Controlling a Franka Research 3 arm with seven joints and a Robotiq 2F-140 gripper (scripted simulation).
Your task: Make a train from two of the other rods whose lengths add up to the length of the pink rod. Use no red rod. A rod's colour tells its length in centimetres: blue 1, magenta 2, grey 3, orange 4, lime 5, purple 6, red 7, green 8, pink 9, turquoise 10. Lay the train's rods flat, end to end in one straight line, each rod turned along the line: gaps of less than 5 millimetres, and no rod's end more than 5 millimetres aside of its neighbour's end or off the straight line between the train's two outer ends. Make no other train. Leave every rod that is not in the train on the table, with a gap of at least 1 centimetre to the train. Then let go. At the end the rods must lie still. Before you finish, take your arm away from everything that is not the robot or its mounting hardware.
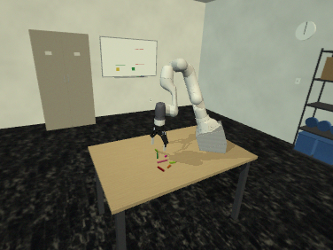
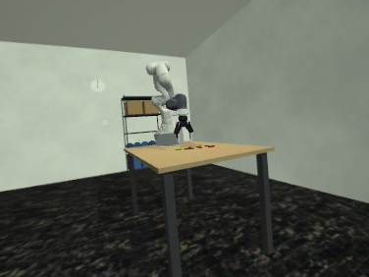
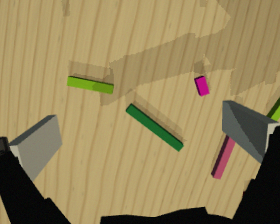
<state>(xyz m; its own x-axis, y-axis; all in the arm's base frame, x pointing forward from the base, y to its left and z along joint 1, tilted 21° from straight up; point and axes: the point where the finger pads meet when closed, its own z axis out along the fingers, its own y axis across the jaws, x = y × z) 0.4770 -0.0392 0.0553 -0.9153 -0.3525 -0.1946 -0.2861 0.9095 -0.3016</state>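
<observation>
In the wrist view a green rod (image 3: 154, 126) lies flat and slanted on the wooden table, midway between my fingers. A lime rod (image 3: 90, 85) lies up and left of it. A short magenta rod (image 3: 201, 86) lies up and right. A pink rod (image 3: 223, 156) lies by my right finger, partly hidden by it. Another lime piece (image 3: 275, 110) shows at the right edge. My gripper (image 3: 141, 122) is open and empty, hovering above the green rod. In the top view the gripper (image 1: 159, 141) hangs over the rod cluster (image 1: 164, 160).
A red rod (image 1: 161, 169) and a small orange rod (image 1: 168, 166) lie at the near side of the cluster. The robot's grey base (image 1: 212, 138) stands on the table's right rear part. A shelf (image 1: 320, 111) stands off to the right of the room.
</observation>
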